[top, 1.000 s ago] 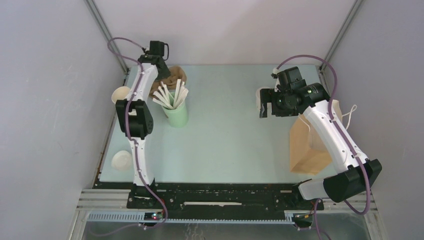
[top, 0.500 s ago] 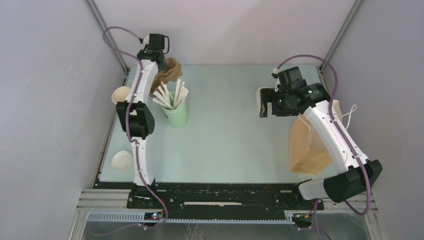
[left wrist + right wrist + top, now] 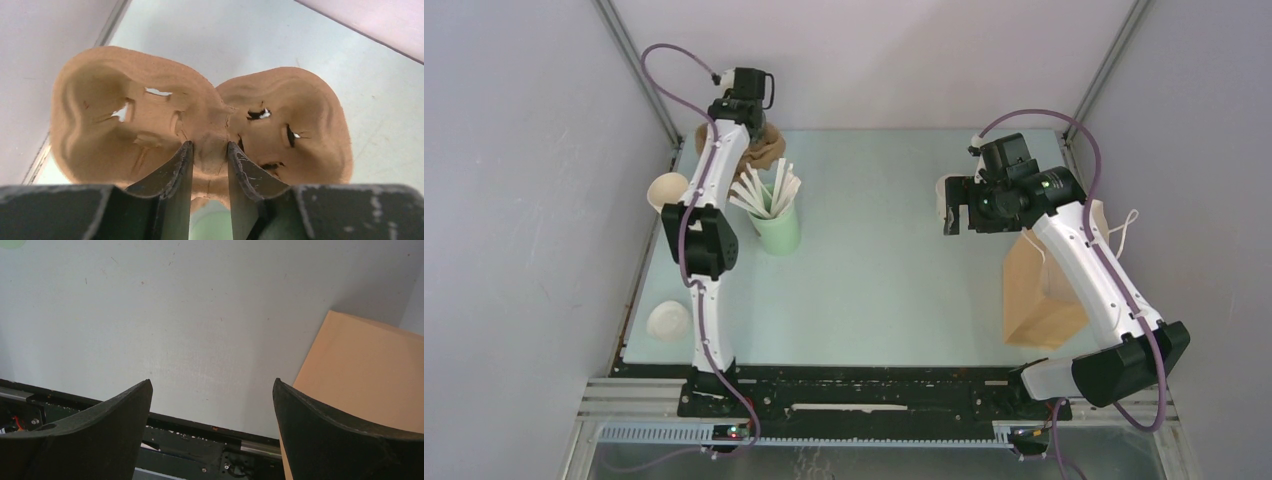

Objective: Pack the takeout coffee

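My left gripper [image 3: 757,132] [image 3: 210,150] is shut on the middle ridge of a brown pulp two-cup carrier [image 3: 767,148] [image 3: 200,115] and holds it at the table's back left. Both of its cup holes look empty. A small cream-white cup [image 3: 941,190], likely the takeout coffee, shows partly at the left side of my right gripper [image 3: 951,215]; most of it is hidden. In the right wrist view, my right gripper [image 3: 211,405] is open wide with nothing between its fingers.
A pale green cup of white sticks [image 3: 776,228] stands just in front of the carrier. A cream cup stack [image 3: 664,188] stands at the left edge, and a round white piece [image 3: 667,320] lies at the front left. A brown paper bag [image 3: 1044,295] [image 3: 365,375] stands at the right.
My left arm has lifted the carrier and drawn it a little toward the back wall. The right arm has not moved.
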Robot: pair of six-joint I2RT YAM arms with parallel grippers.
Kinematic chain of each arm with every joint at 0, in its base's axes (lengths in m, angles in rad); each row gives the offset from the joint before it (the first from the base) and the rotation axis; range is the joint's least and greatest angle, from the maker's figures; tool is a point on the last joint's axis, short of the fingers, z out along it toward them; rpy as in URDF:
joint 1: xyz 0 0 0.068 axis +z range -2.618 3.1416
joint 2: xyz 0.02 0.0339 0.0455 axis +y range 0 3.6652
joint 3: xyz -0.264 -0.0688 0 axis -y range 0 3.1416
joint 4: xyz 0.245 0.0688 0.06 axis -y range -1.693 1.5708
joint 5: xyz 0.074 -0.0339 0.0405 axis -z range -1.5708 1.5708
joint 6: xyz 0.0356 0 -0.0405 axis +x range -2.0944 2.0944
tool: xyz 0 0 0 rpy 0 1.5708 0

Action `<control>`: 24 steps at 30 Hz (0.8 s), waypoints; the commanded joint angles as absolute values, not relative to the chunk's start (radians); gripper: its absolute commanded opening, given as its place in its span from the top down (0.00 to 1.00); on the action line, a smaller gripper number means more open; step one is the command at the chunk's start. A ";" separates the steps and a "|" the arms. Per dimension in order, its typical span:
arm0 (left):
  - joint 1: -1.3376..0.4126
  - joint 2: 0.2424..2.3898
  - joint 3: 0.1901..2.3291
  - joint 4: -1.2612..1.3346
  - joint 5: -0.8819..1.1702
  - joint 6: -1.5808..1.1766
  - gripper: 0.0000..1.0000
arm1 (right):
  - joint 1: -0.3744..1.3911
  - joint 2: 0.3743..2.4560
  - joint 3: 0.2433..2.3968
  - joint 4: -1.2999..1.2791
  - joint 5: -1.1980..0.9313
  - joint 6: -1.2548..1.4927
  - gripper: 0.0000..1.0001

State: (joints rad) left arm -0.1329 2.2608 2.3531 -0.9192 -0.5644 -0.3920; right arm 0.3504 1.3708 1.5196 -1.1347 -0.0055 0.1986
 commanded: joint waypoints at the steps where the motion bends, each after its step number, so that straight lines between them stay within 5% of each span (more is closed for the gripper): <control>1: -0.092 2.181 2.278 -0.879 -0.416 -0.502 1.00 | 0.357 1.340 1.552 -1.122 -0.004 0.191 0.01; 7: -0.051 2.024 1.944 -0.497 -0.174 -0.561 1.00 | 0.362 1.335 1.546 -1.124 0.000 0.190 0.01; 10: -0.090 2.066 2.058 -0.677 -0.446 -0.542 1.00 | 0.361 1.338 1.552 -1.124 0.000 0.189 0.01; 14: -0.070 2.216 2.309 -0.933 -0.374 -0.607 1.00 | 0.361 1.336 1.551 -1.124 0.000 0.188 0.01; 18: -0.068 2.086 2.050 -0.524 -0.060 -0.580 1.00 | 0.360 1.337 1.548 -1.123 0.000 0.188 0.01; 20: -0.069 2.009 1.921 -0.393 -0.108 -0.622 1.00 | 0.361 1.335 1.545 -1.124 0.000 0.187 0.01; 24: -0.062 2.031 2.014 -0.490 -0.168 -0.619 1.00 | 0.359 1.336 1.549 -1.123 0.000 0.186 0.01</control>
